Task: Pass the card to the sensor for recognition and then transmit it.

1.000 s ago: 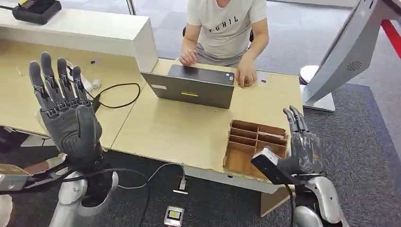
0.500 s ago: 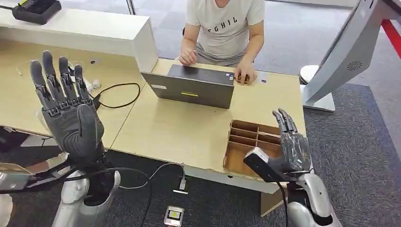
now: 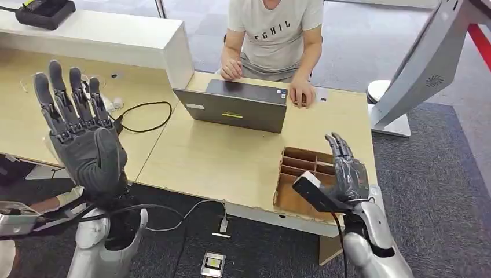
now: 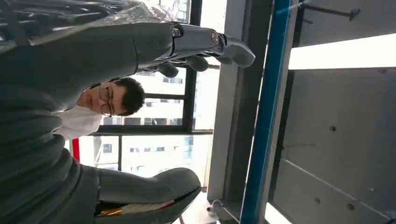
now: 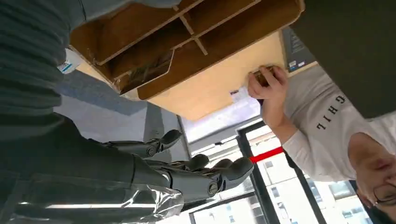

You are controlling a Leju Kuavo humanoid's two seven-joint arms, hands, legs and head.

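Leftward over the wooden organizer [image 3: 307, 174] has drifted the empty, spread right hand [image 3: 346, 171]; card unseen.

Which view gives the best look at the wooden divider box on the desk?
The head view: the wooden divider box sits whole at the desk's near edge, compartments visible, with the right hand raised beside it. The right wrist view shows part of it close up, turned. The left wrist view faces windows instead.

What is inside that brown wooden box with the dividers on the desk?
The wooden box shows bare brown compartments with nothing in view; the right hand and its wrist camera cover the near right part.
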